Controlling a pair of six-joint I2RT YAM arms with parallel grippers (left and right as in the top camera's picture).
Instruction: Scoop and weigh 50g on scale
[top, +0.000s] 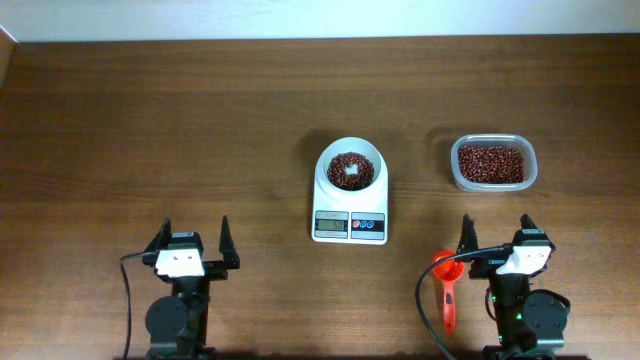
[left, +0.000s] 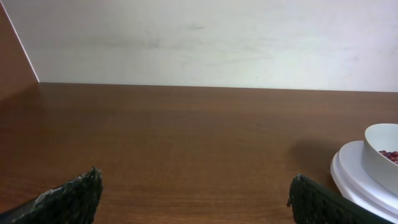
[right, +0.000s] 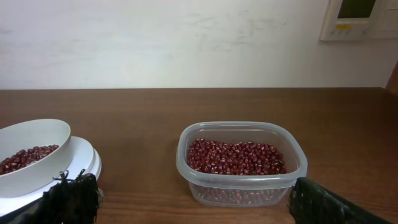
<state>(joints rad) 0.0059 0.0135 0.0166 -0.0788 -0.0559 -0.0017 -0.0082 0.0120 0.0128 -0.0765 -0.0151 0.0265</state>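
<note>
Scooping step looked finished or paused; both arms sat idle, holding nothing.
Left gripper (top: 195, 232) and right gripper (top: 497, 225) gaped wide at 8 and 4 o'clock. Beans (top: 343, 160) sat in the scale (top: 349, 226) bowl at centre, scoop (top: 446, 290) lay beside the right gripper, tub (top: 530, 160) at 2 o'clock. Next likely: check the display, unreadable here.

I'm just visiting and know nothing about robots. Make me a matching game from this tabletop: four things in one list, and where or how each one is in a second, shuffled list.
Things:
1. scale
2. tub
3. scoop
4. left pincer

Descriptions:
A. orange-red, lying flat beside the right pincer
B. open, holding nothing
C. white, in the middle
D. clear, farther back on the right

Pairs: 1-C, 2-D, 3-A, 4-B
</note>
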